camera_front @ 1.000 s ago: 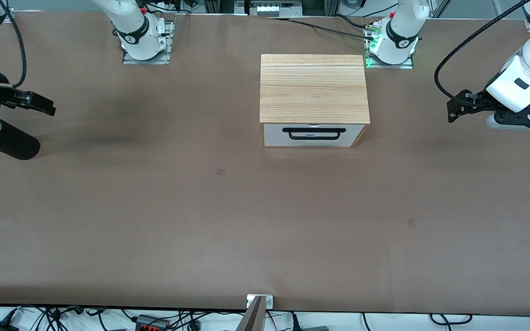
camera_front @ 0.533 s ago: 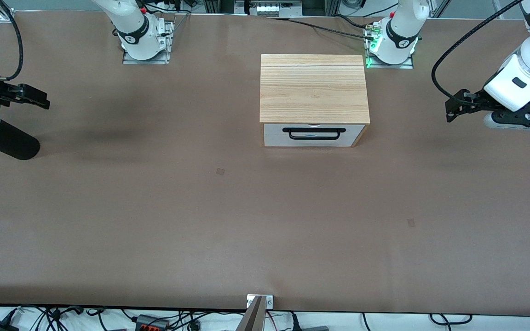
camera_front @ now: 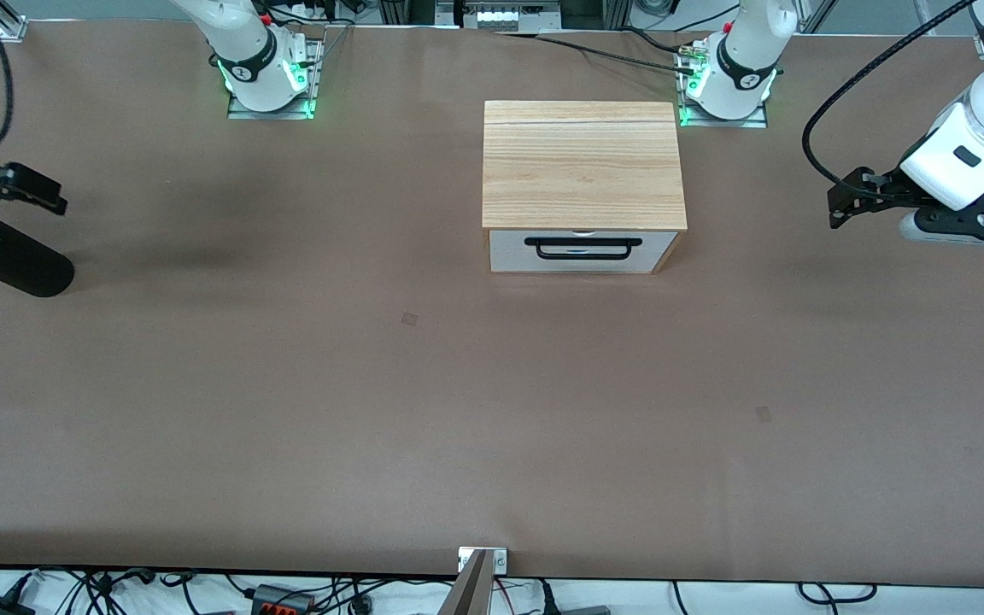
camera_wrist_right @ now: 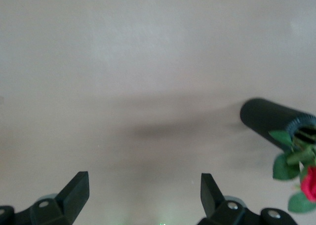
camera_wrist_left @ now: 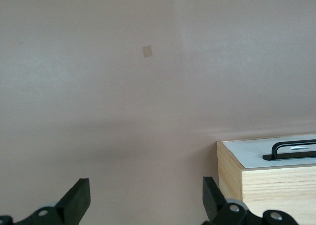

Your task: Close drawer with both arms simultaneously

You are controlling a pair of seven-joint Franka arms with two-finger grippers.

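Grippers (camera_front: pixel 842 205) (camera_front: pixel 52 195) apart from closed drawer (camera_front: pixel 582 251)

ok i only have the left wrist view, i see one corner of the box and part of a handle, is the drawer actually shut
Observer: In the front view the drawer looks pushed in, its white front level with the front edge of the box.
Operator: where's the right gripper
Observer: The right gripper hangs open over the right arm's end of the table, well apart from the box.
Operator: anything near it
Observer: A black vase stands beside it, with a red rose at its mouth.
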